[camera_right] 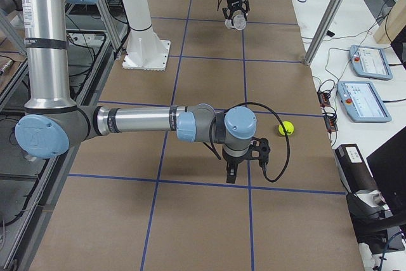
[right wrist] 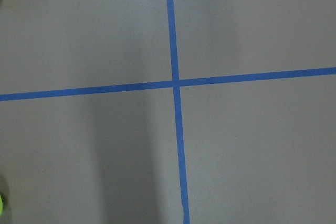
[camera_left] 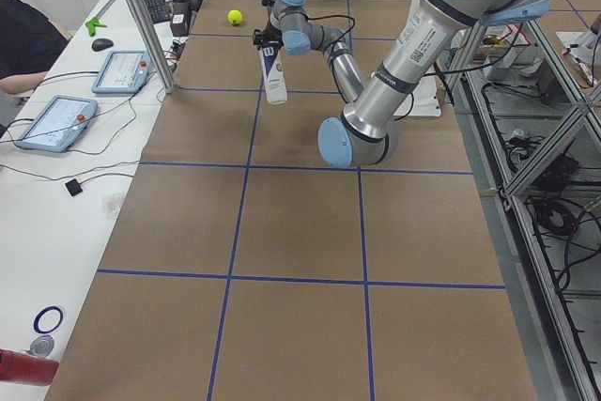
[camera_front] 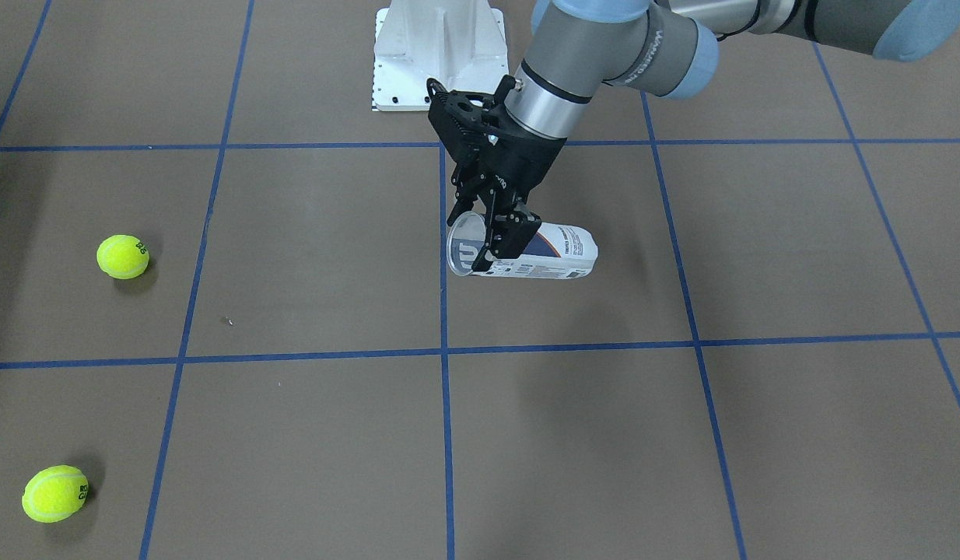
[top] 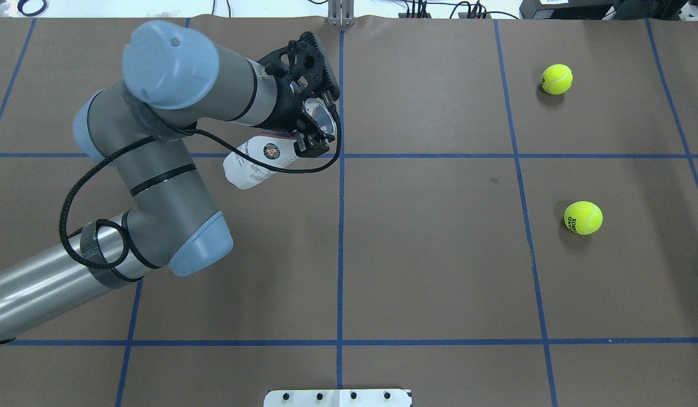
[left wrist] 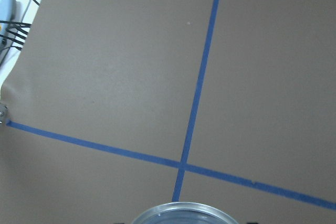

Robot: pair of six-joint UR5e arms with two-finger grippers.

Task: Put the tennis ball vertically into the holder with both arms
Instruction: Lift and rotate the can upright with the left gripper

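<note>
The holder [camera_front: 554,253] is a clear can with a white and navy label. It is held nearly level in the air near the table's middle, open silver rim toward the centre line. It also shows in the overhead view [top: 258,161]. My left gripper [camera_front: 495,245] is shut on it just behind the rim, which shows at the bottom of the left wrist view [left wrist: 184,214]. Two yellow tennis balls [camera_front: 123,257] [camera_front: 54,493] lie far off on my right side. My right gripper [camera_right: 244,160] hovers above the table beside one ball [camera_right: 286,128]; I cannot tell whether it is open or shut.
The white pedestal base [camera_front: 437,54] stands at the robot's edge of the table. Blue tape lines cross the brown table [top: 439,254]. Operators' tablets [camera_left: 56,124] and metal frame posts [camera_right: 323,23] stand along the far side.
</note>
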